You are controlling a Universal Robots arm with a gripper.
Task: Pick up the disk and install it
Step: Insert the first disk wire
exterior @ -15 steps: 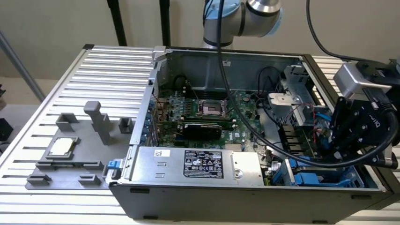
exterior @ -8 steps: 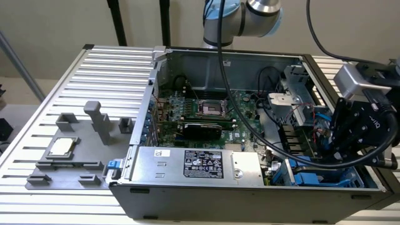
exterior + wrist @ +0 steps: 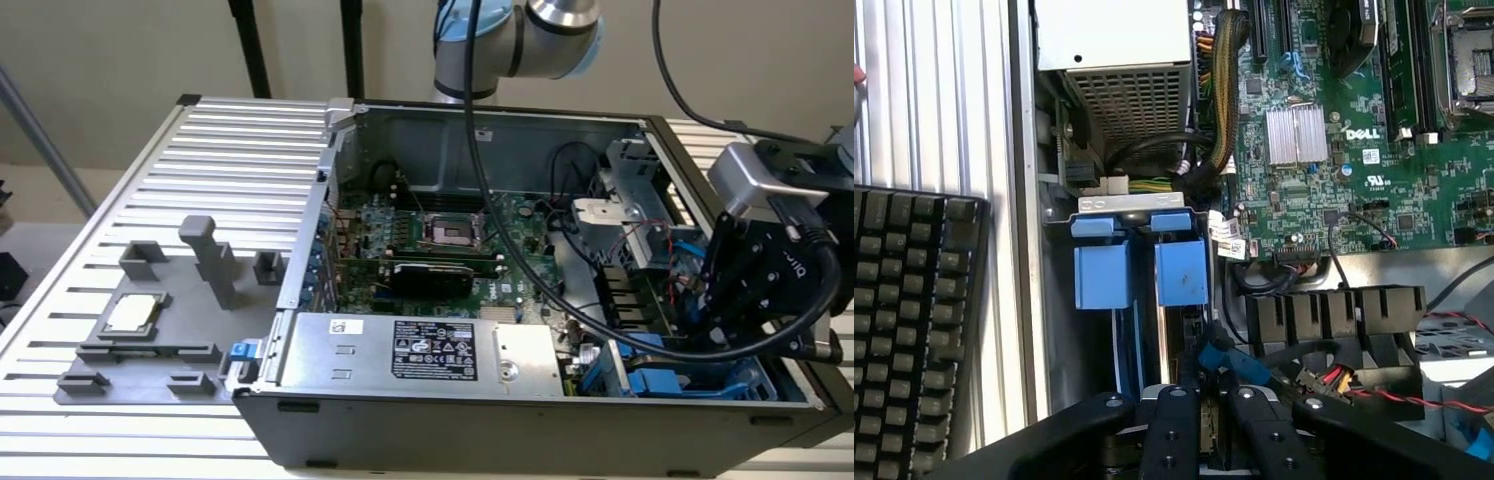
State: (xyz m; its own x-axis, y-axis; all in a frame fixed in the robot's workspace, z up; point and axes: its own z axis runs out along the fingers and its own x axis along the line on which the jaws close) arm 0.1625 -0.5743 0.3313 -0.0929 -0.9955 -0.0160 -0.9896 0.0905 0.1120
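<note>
Tool fingers over blue bays — grip state unclear; keyboard beside case

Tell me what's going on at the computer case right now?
The arm's gripper is down inside the open computer case, at the drive bay with blue plastic tabs beside the power supply. Something sits between its fingers over the bay slot, likely the disk in its blue frame, though little of it can be made out. The motherboard lies next to the bay. A small silver chip rests on the grey fixture outside the case.
</note>
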